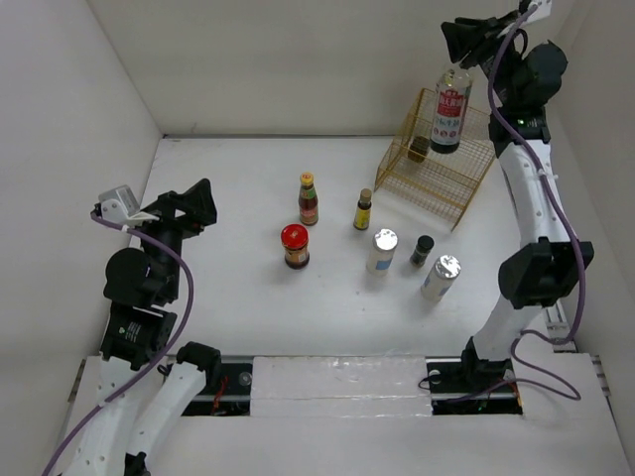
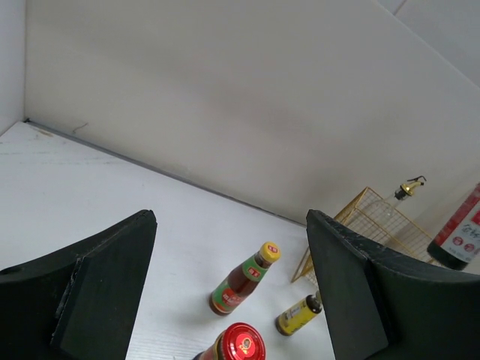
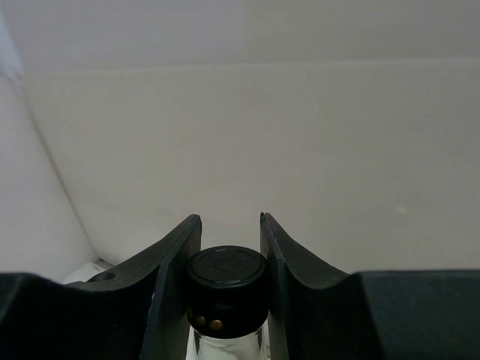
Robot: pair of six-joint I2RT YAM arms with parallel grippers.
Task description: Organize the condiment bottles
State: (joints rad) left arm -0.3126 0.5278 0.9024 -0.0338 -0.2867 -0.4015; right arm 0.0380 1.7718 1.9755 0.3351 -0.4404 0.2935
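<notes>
While right hand point(image 3: 229, 223) clamps tall bottle point(image 1: 449, 114), base seemingly above basket point(image 1: 466, 194), left hand point(image 2: 231, 221) gapes

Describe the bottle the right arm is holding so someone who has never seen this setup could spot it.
Find the gold wire basket at the far right. Over it, the right hand grips a tall clear bottle by its black cap. It is by far the tallest bottle, with a red and white label, and the only one in a hand.

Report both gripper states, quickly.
Left gripper: open, holding nothing.
Right gripper: shut on the black cap of the tall red-labelled bottle.
</notes>
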